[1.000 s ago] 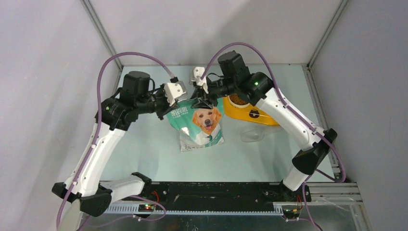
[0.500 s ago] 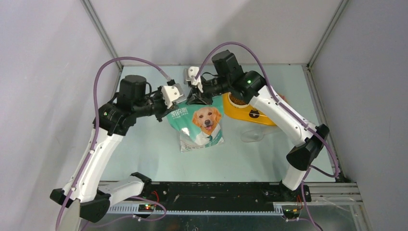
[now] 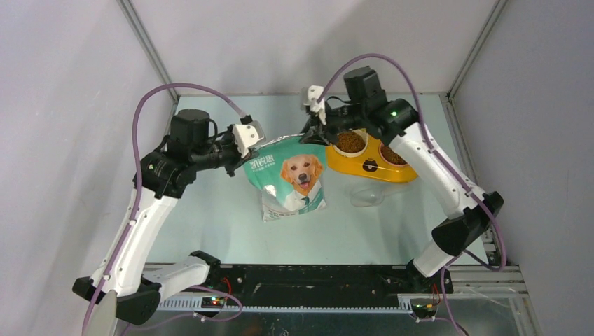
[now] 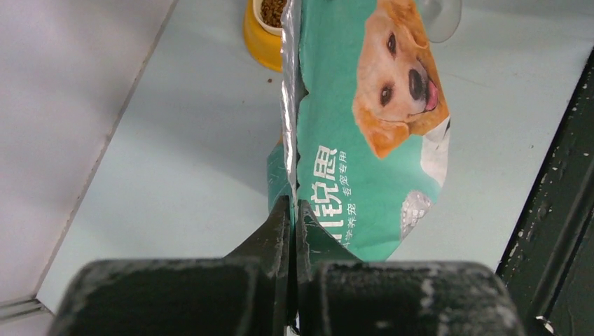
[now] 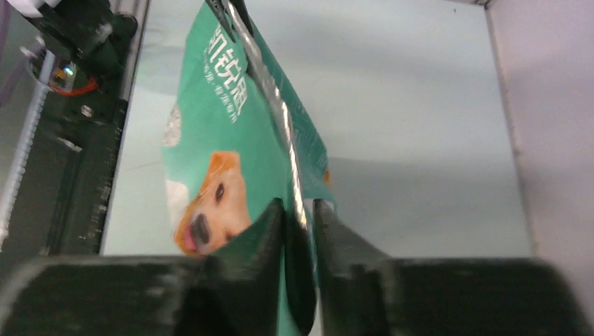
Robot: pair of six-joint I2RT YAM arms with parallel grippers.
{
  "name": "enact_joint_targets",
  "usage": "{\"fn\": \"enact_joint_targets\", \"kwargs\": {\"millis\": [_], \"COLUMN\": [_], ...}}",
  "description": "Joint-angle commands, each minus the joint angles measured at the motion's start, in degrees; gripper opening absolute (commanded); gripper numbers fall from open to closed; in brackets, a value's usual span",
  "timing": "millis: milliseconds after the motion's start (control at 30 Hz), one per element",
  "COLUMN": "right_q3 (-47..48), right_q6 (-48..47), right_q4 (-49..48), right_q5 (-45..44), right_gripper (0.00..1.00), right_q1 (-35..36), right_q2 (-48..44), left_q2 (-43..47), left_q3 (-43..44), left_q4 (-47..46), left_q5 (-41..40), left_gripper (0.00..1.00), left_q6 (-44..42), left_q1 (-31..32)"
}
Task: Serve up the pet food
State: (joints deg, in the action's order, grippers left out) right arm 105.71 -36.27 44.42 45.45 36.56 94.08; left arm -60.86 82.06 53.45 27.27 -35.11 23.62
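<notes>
The teal-and-white bag (image 3: pixel 287 178) printed with a golden dog stands on the table, its top edge held up. My left gripper (image 3: pixel 260 148) is shut on the bag's top left corner; in the left wrist view its jaws (image 4: pixel 291 203) pinch the silver seam of the bag (image 4: pixel 364 140). My right gripper (image 3: pixel 313 131) is at the top right corner. Its jaws (image 5: pixel 298 204) stand apart with the bag's (image 5: pixel 217 140) silver edge running between them, a gap on each side. Brown pet food (image 3: pixel 349 142) fills the left bowl of the yellow feeder (image 3: pixel 368 168).
A clear plastic scoop (image 3: pixel 369 198) lies on the table in front of the feeder, right of the bag. The feeder's right bowl (image 3: pixel 392 155) also holds kibble. Grey walls close in the table at the back and both sides.
My right gripper has slid right along the bag's top edge from its middle to the right corner, uncovering the feeder bowls, and its jaws have drawn closer together. The left arm has barely moved.
</notes>
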Motion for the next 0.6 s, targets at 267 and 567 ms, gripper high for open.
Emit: {"fn": "enact_joint_targets", "kwargs": {"millis": [267, 567], "right_q3": [-4.4, -5.8], "right_q6": [2.9, 4.2], "right_q4": [0.1, -0.6], "right_q5": [-1.1, 1.2], "right_gripper": [0.22, 0.03], "right_q1": [-9.4, -11.2], "right_q2": [-7.0, -7.6], "left_q2": [0.4, 0.2], "left_q3": [1.8, 2.1], "left_q4": [1.7, 1.5], "left_q5": [-1.9, -2.1], "left_gripper": [0.0, 0.04], "left_q6": [0.3, 1.0], "left_q1": [-0.9, -0.9]}}
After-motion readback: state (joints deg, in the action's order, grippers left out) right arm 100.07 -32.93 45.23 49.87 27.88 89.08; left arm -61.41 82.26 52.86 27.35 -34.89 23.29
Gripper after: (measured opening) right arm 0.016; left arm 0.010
